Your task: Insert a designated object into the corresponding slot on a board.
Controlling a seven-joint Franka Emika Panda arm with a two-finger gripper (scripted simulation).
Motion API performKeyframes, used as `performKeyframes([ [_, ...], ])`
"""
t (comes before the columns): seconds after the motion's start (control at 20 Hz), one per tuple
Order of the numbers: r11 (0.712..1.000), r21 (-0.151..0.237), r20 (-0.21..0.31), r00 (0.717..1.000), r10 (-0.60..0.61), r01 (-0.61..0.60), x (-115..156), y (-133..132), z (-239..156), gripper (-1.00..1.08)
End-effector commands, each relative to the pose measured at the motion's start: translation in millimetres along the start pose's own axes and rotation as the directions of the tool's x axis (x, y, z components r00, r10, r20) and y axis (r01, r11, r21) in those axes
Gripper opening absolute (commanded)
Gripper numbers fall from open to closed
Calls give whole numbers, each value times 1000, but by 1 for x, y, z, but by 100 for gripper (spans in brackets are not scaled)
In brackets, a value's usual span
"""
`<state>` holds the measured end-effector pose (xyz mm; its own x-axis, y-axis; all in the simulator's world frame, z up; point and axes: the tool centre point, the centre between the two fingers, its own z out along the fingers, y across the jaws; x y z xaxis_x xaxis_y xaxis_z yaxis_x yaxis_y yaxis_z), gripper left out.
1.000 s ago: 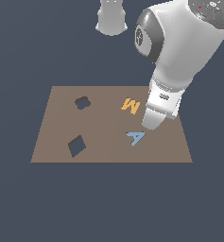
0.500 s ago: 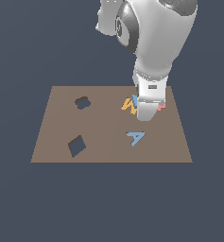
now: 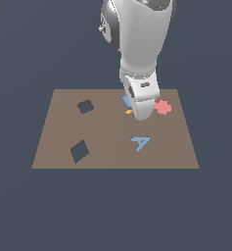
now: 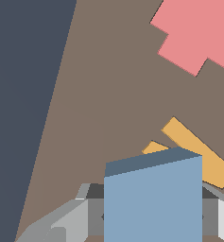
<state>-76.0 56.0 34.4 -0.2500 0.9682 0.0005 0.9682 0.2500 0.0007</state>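
Slot point(image 3: 79, 151): dark diamond hole in the board point(image 3: 54, 147), well apart from the fingers, toward the exterior view's left.
Block point(image 4: 152, 198): light-blue flat square, darker top edge; likely rigid, light, smooth-faced; best held across two opposite flat sides.
Block vs fingers point(image 4: 64, 222): it sits between the grey pads, which flank it on both sides; in the exterior view it peeks out beside the gripper point(image 3: 137, 109).
Finger state: seemingly clamped on the block, though contact is partly hidden.
Neighbours: orange piece point(image 4: 198, 153) just behind the block; pink piece point(image 4: 196, 33) farther off.
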Motion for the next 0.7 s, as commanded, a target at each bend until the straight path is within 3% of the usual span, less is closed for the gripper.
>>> performKeyframes([
  [0.0, 997, -1, 0, 997, -81, 81, -11, -4, 0, -100],
  [0.3, 965, -1, 0, 965, -262, 262, -39, -10, -1, -100],
  [0.65, 889, -1, 1, 889, -459, 459, -72, -11, -2, -100],
])
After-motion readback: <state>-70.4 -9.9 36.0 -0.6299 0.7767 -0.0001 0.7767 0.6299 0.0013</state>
